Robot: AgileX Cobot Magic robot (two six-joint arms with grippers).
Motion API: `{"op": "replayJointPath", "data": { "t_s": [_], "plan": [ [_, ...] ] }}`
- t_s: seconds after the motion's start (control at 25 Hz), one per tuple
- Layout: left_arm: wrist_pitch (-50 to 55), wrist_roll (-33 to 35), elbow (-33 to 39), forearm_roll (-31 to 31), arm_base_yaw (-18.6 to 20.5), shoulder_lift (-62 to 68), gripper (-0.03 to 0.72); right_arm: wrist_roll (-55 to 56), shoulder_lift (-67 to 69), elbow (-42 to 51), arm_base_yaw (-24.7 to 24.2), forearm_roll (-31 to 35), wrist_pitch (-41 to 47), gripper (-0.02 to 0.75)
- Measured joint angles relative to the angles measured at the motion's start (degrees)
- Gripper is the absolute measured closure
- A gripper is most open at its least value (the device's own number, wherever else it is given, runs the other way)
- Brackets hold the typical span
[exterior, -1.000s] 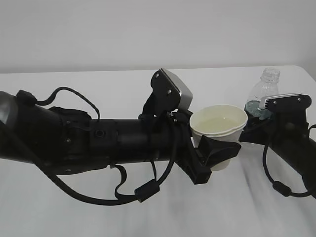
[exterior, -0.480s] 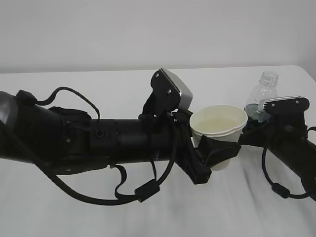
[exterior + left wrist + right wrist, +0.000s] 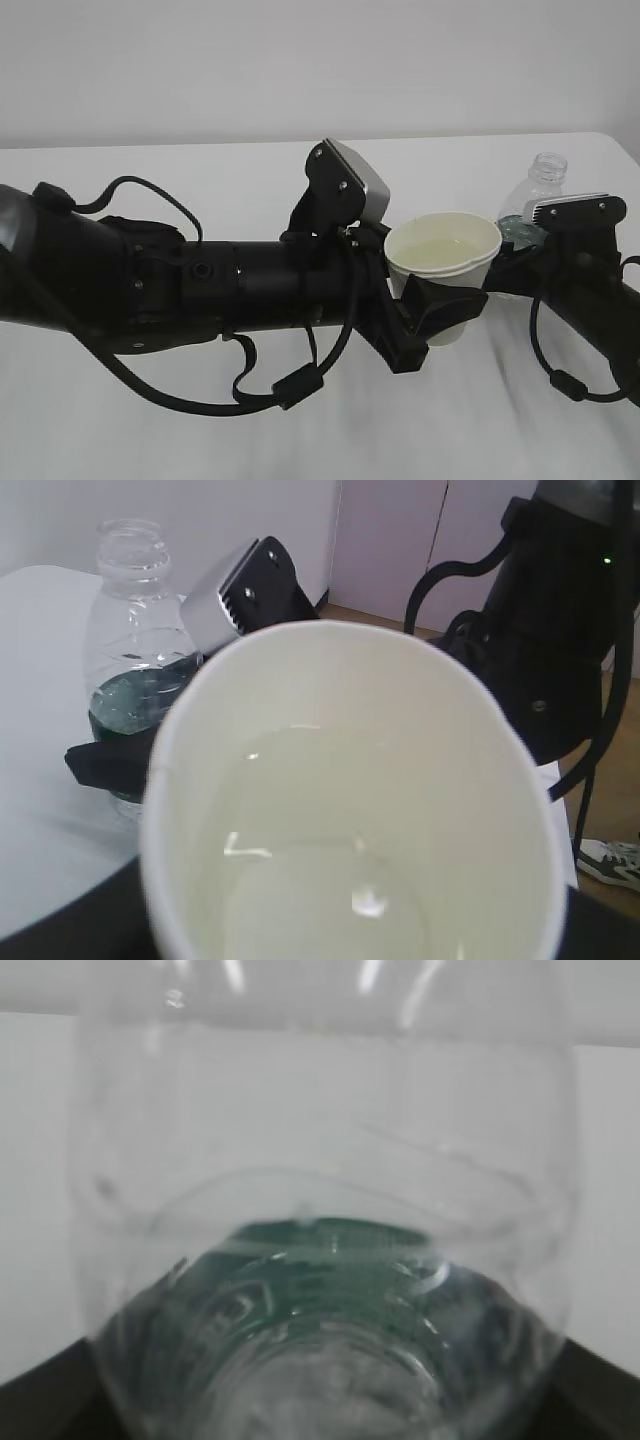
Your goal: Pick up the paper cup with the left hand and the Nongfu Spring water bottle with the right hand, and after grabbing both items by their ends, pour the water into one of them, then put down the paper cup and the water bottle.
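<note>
My left gripper (image 3: 448, 302) is shut on the lower half of the white paper cup (image 3: 443, 245), holding it upright above the table. The cup (image 3: 350, 780) fills the left wrist view, and clear water (image 3: 330, 870) lies in its cream bottom. Just right of the cup stands the uncapped Nongfu Spring water bottle (image 3: 536, 192), upright, with its green label low. My right gripper (image 3: 530, 240) sits round the label band, one black finger (image 3: 110, 765) in front and the other behind; it stands open. The bottle (image 3: 320, 1210) fills the right wrist view.
The white table (image 3: 300, 175) runs back to a plain pale wall. My bulky left arm (image 3: 200, 290) with its looping cables lies across the left and middle. Past the table's right edge are the right arm's black body (image 3: 560, 630) and a shoe on the floor (image 3: 610, 860).
The bottle has come down with the right gripper, then sunk a little lower while the gripper stayed put. The cup and the left arm have not moved.
</note>
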Motion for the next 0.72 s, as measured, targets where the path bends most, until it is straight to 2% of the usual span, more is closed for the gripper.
{"op": "replayJointPath", "data": {
  "t_s": [0.72],
  "plan": [
    [0.0, 0.02, 0.0, 0.0, 0.0, 0.0, 0.237, 0.05, -5.65, 8.48, 0.0, -0.19, -0.33, 0.143]
  ]
}}
